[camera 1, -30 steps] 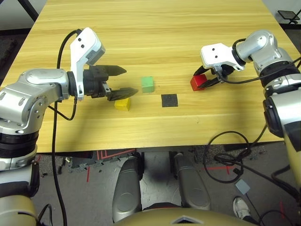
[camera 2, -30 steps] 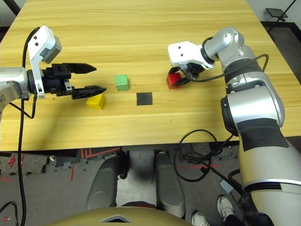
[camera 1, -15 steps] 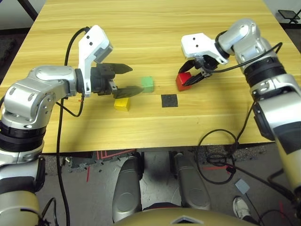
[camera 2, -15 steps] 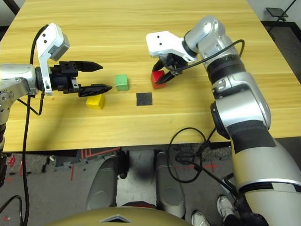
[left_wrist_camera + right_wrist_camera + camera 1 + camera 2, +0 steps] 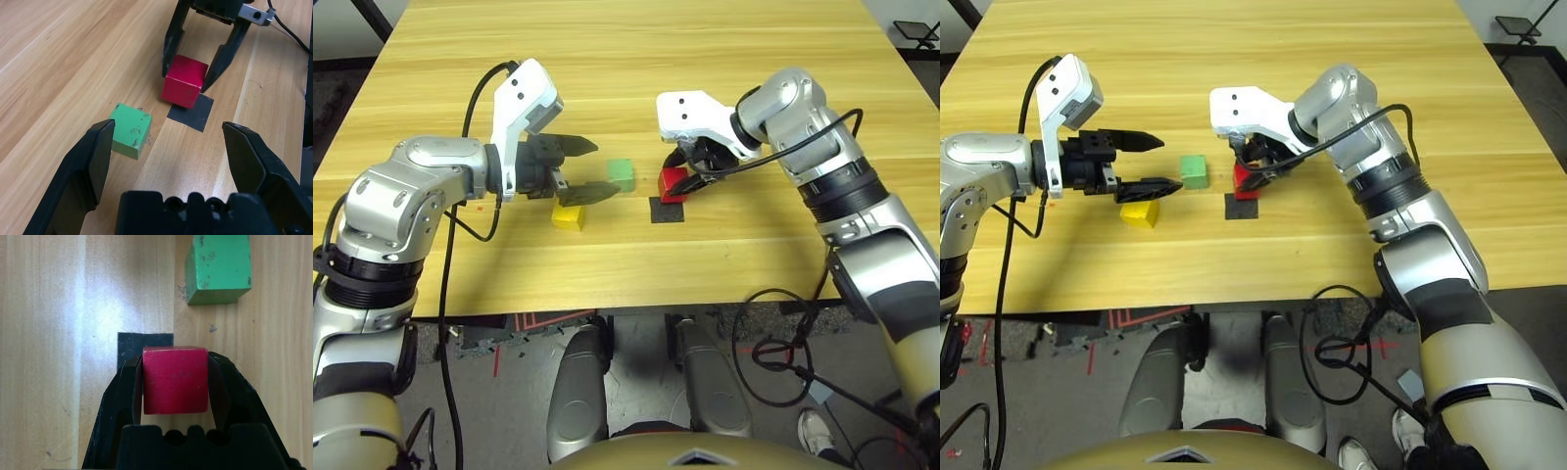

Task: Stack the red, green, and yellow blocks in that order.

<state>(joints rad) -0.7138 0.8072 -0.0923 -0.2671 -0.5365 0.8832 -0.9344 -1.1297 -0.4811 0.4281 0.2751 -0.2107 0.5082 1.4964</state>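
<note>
My right gripper (image 5: 684, 182) is shut on the red block (image 5: 672, 183), holding it just over the far edge of the flat black square patch (image 5: 667, 210). In the right wrist view the red block (image 5: 175, 380) sits clamped between both fingers. The green block (image 5: 621, 174) rests on the table left of the red one. The yellow block (image 5: 569, 216) lies nearer the front, under my left gripper (image 5: 595, 170), which hovers open just left of the green block (image 5: 130, 130).
The wooden table (image 5: 636, 59) stretches wide behind the blocks. A black cable (image 5: 460, 108) loops from my left arm over the table's left side. The table's front edge (image 5: 636, 305) runs a short way in front of the blocks.
My right gripper has carried the red block leftward from the right side of the table to the black patch. My left gripper has edged right, closer to the green block.
</note>
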